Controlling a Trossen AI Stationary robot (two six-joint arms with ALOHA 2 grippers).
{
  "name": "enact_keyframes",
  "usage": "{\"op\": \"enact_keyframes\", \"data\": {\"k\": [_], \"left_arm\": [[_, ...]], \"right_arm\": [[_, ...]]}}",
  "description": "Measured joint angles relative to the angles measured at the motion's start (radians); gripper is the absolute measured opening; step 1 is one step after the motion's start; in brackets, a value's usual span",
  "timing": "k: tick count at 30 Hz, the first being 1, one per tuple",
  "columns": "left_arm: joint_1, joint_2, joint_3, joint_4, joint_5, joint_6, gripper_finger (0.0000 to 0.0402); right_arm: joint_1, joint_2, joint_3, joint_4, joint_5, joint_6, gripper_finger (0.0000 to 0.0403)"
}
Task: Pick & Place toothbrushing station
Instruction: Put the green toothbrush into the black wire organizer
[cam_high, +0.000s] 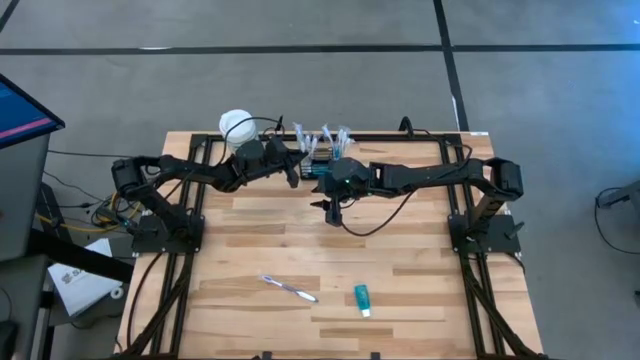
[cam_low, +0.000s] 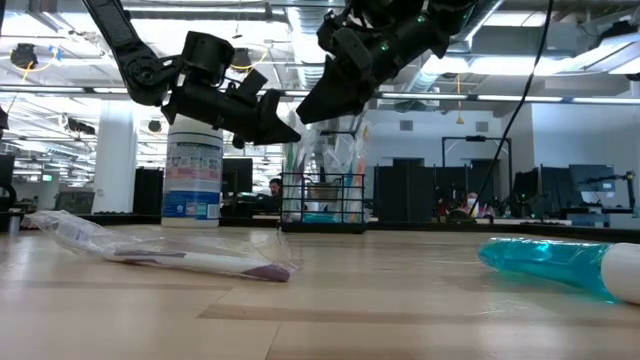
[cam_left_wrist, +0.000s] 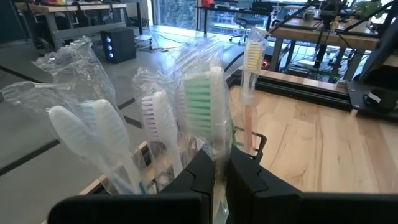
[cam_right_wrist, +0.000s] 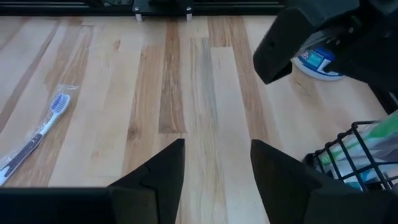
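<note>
Small black wire-mesh basket (cam_high: 318, 157) at the table's far edge, crammed with bagged toothbrushes (cam_left_wrist: 186, 118). Probably light, stiff, tippy; best gripped by the rim wire. Left gripper (cam_left_wrist: 217, 177) pinched on a toothbrush wrapper; right gripper (cam_right_wrist: 214, 163) partly open, empty.

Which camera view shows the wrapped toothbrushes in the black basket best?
The left wrist view: the wrapped toothbrushes fill it, bristles clear. The high view shows them small at the table's far edge, the low view distant inside the basket, the right wrist view only a basket corner.
</note>
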Motion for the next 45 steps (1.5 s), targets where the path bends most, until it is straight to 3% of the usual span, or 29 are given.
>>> {"op": "enact_keyframes", "data": {"k": [15, 24, 32, 45], "left_arm": [[0.001, 0.002, -0.002, 0.092, -0.012, -0.026, 0.0007], [0.001, 0.004, 0.0, 0.038, 0.013, -0.025, 0.001], [0.001, 0.005, 0.0, -0.021, 0.008, -0.013, 0.004], [0.001, 0.005, 0.001, -0.069, -0.001, 0.005, 0.0028]], "right_arm": [[0.0, 0.0, 0.0, 0.019, 0.0, -0.008, 0.0173], [0.0, 0.0, 0.0, 0.018, 0.0, -0.008, 0.0176], [0.0, 0.0, 0.0, 0.0, 0.0, -0.008, 0.0177], [0.0, 0.0, 0.0, -0.001, 0.0, -0.008, 0.018]]}}
